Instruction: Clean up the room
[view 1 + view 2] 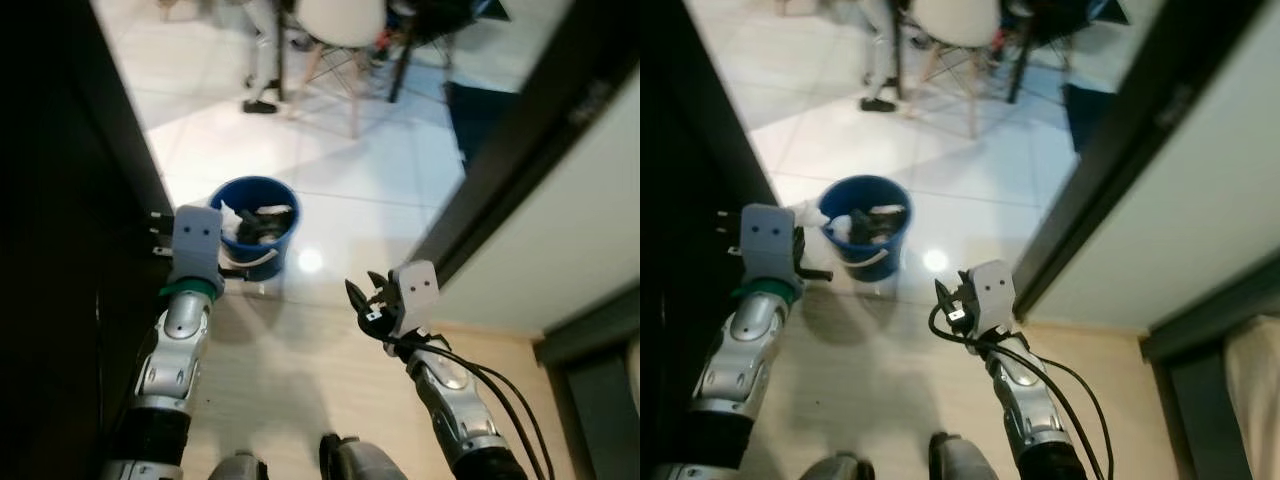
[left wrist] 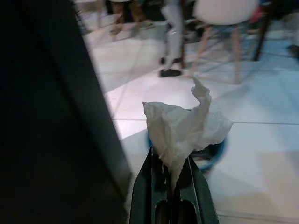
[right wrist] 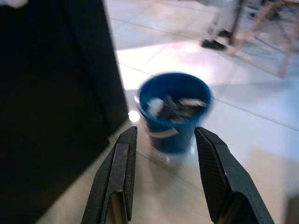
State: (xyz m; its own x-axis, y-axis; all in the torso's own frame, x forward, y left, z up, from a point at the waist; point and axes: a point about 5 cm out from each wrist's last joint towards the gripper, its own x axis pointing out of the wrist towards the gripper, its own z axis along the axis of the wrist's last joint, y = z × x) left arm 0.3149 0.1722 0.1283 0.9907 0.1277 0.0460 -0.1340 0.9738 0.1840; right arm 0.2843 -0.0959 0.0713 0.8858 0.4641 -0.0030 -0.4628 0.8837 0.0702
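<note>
A crumpled white tissue (image 2: 184, 128) stands pinched between the two black fingers (image 2: 145, 189) of the left gripper (image 2: 170, 175), which are closed tight on its lower end while the rest of the paper fans out above the tips. From the head camera, the left gripper (image 1: 225, 258) is held out low in front of the robot, just beside the near rim of a blue bucket (image 1: 258, 225) that sits on the pale tiled floor (image 1: 370, 190); whether the tissue touches the rim cannot be told. The bucket already holds a jumble of dark and white scraps (image 3: 170, 106), and a white label or strip shows on its side.

The right gripper (image 1: 362, 296) hangs to the right of the bucket and nearer the robot, well apart from it, its fingers (image 3: 119, 172) spread wide with nothing between them; its wrist camera looks across the floor straight at the bucket.

A dark door edge (image 1: 120, 130) runs along the robot's left, and a dark door frame (image 1: 520, 140) slants across the right. Beyond the bucket, a white chair (image 1: 340, 30) on wooden legs stands on the tiles, and a person's lower leg and shoe (image 2: 172, 42) show beside it.
</note>
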